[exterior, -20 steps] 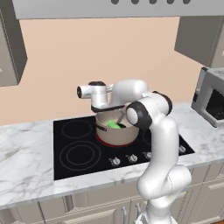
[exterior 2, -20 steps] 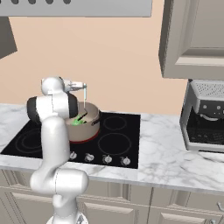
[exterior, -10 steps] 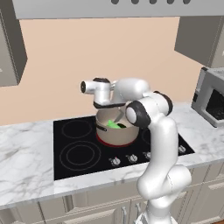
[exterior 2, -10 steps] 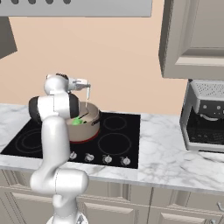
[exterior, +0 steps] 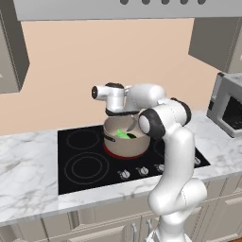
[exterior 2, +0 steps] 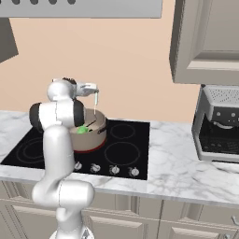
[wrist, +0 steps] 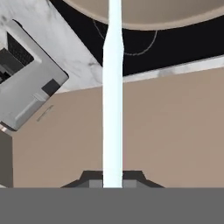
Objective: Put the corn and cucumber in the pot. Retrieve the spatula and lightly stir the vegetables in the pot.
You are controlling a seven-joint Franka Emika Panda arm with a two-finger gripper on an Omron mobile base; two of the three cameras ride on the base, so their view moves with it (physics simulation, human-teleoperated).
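Above the pot (exterior 2: 88, 135) at centre-left, my gripper (exterior 2: 94, 88) clamps the spatula (exterior 2: 95, 105) handle, cucumber (exterior: 124, 135) near its rim.

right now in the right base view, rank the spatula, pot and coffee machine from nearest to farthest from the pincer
1. Spatula: held in the pincer, hanging down from it.
2. Pot: just below, on the cooktop.
3. Coffee machine: far off on the counter at the view's right edge.

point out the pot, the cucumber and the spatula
pot (exterior: 124, 146), left base view, on its front wall.
cucumber (exterior: 122, 134), left base view, on the green end inside the pot.
spatula (wrist: 113, 92), hand view, on the white handle.
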